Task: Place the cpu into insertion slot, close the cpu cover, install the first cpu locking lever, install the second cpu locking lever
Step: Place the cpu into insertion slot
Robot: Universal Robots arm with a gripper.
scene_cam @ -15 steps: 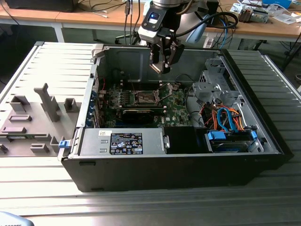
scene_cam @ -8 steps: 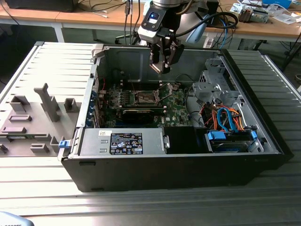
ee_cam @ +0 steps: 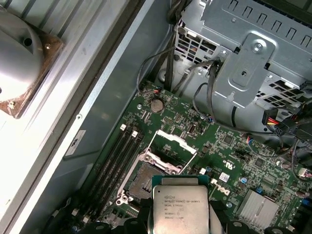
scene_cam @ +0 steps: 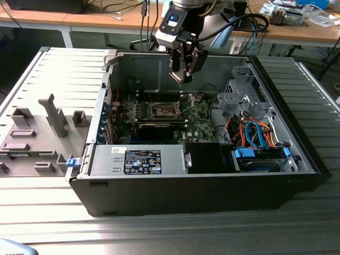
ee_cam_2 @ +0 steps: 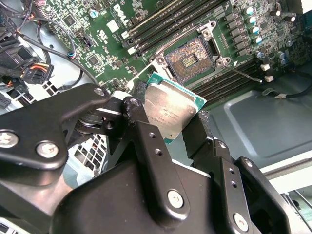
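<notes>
Workshop-lab: open computer case on slatted bench, cable-strewn desks behind.

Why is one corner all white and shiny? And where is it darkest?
First wrist view: bright light washes the table out to white glare. Exterior view: the case is shadowy inside, the darkest spot. Second wrist view: the cpu has a soft sheen, no harsh glare.

- The cpu bears several lines of small dark print on its silver top (too fine to make out); in the second wrist view the cpu shows them faintly.
- A white logo stands on the green motherboard.
- A dark label with pale marks sits mid-face on the grey power supply, with a white sticker by its top edge. Neither is legible.
</notes>
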